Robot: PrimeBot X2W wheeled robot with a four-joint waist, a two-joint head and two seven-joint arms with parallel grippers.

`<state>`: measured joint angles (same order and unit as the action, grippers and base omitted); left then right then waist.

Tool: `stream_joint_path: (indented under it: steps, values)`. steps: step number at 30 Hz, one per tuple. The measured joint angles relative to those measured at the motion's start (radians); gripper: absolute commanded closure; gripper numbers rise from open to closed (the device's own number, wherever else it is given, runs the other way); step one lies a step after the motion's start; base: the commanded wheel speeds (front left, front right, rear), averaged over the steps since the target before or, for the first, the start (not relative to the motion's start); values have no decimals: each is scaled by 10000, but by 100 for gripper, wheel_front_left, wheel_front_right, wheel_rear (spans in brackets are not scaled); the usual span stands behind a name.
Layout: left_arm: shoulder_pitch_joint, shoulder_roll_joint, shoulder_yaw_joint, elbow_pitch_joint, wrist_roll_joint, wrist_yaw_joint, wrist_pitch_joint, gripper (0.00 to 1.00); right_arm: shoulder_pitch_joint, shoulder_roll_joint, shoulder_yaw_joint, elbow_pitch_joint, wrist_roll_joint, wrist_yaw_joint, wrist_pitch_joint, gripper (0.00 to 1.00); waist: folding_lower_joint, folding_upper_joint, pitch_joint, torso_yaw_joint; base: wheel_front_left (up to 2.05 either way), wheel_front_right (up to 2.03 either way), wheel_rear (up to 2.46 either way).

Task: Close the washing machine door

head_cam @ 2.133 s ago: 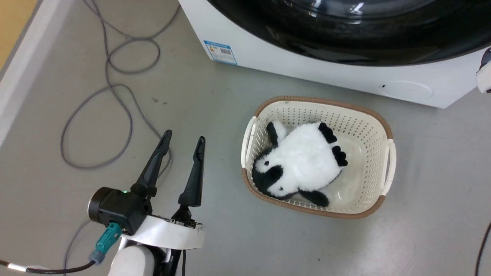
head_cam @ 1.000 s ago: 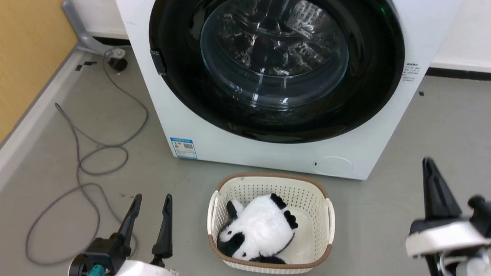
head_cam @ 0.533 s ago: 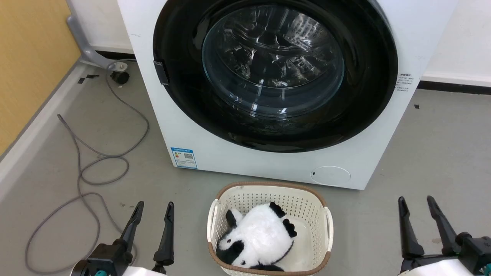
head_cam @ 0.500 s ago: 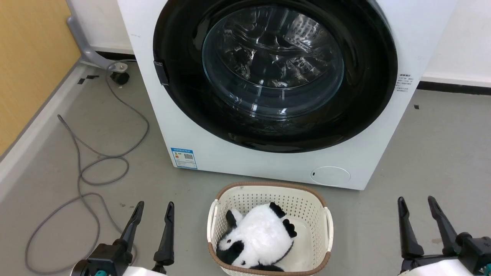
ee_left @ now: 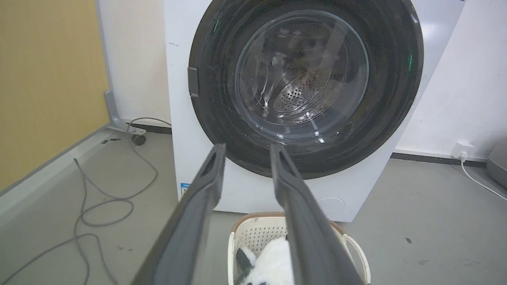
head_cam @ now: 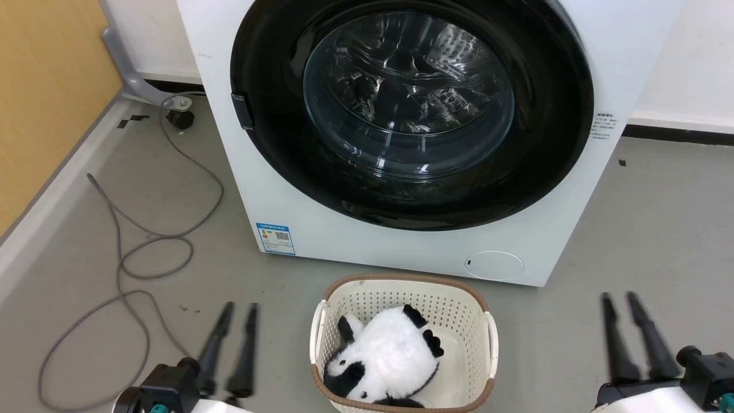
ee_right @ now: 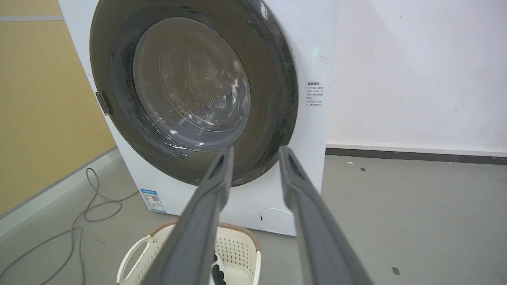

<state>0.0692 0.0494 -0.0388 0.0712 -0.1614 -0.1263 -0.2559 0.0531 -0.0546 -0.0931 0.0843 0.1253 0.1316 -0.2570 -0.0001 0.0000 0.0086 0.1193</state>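
down near the floor [head_cam: 659,229], left gripper [head_cam: 239,310] and right gripper [head_cam: 618,298] both slack and empty

at the near left, my left gripper points up toward the machine. its two dark fingers are a little apart with nothing between them, and they look blurred from the head. at the near right, my right gripper stands the same way, fingers parted, holding nothing. between the two sits a cream basket [head_cam: 401,279] with a brown rim, and a black-and-white plush panda [head_cam: 390,355] lies inside it. just beyond the basket stands the washing machine [head_cam: 355,229], white, with a blue label [head_cam: 275,238] low on its left and a small round hatch [head_cam: 494,265] low on its right. the washing machine door [head_cam: 410,97] fills its front, a black ring around a clear glass bowl. it lies flat against the front, well apart from both grippers. a grey cable [head_cam: 155,235] loops on the floor at the left.
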Motion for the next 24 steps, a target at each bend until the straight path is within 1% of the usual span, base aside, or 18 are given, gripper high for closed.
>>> stream_joint_path:
  steps: [10, 24]
  values:
    - [-5, 0, 4, -6, 17, 17, 138, 100, -4, 0, 36, -2, -15, 0, 157, 100, 1, 0, -7, -82, 0, 0, 0]
    - [-23, 0, 46, -71, 192, 188, 431, 100, -13, 0, 136, -67, -157, 0, 412, 100, 0, 0, -16, -214, 0, 0, 0]
